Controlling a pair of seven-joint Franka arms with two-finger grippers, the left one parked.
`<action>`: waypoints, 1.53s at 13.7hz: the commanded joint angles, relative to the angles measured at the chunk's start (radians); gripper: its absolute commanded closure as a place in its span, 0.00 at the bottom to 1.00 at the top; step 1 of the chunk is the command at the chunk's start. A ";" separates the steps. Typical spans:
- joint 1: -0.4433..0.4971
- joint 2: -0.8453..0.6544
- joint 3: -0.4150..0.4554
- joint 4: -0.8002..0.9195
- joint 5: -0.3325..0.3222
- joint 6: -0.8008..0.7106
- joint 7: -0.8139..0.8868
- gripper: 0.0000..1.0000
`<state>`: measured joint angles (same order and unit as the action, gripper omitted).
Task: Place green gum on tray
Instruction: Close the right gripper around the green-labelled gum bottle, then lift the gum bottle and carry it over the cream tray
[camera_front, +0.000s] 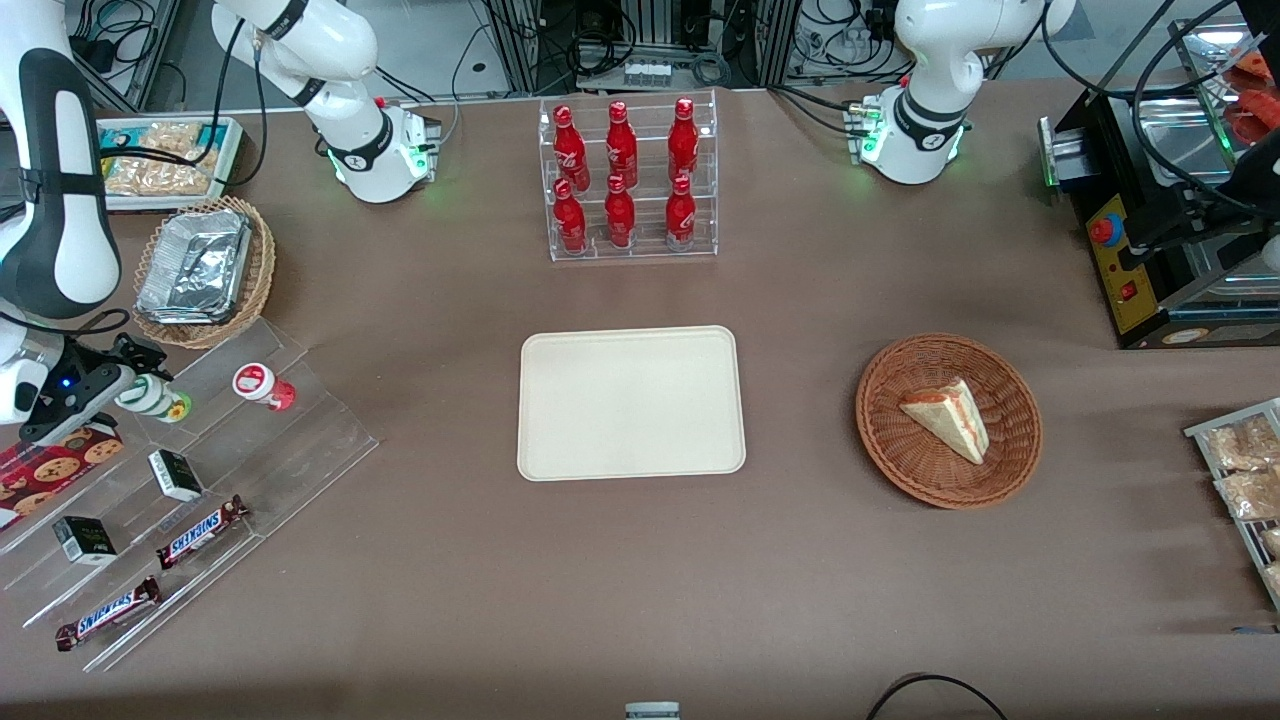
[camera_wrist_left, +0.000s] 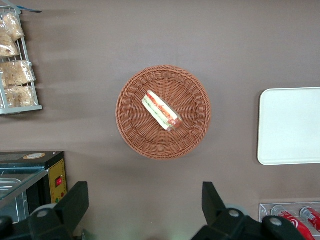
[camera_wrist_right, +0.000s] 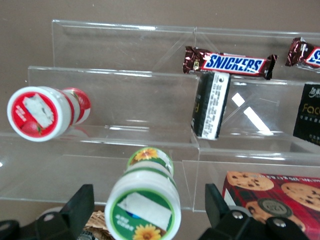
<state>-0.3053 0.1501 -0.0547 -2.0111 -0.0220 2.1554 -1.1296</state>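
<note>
Your tray (camera_front: 630, 402) sits bare at the table's middle, well apart from the clear stepped rack (camera_front: 300, 440) at the working arm's end. The gripper (camera_front: 128, 385) is at the rack's top step with the green gum (camera_front: 155, 397) between its fingers; from the wrist camera they stand wide on either side of the bottle (camera_wrist_right: 145, 205), with gaps, so you hold nothing yet. Close off-centre and you could tip the round bottle or roll it down the steps, maybe into the red-lidded bottle (camera_front: 263, 385) beside it. Only the wrist view shows those finger gaps; only the front view shows the path to the tray.
</note>
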 joint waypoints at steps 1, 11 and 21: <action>-0.015 0.000 0.004 -0.014 -0.041 0.026 -0.019 0.52; 0.075 -0.015 0.015 0.153 -0.046 -0.210 0.088 1.00; 0.483 0.009 0.015 0.219 -0.026 -0.362 0.753 1.00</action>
<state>0.1117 0.1375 -0.0309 -1.8148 -0.0470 1.8150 -0.4951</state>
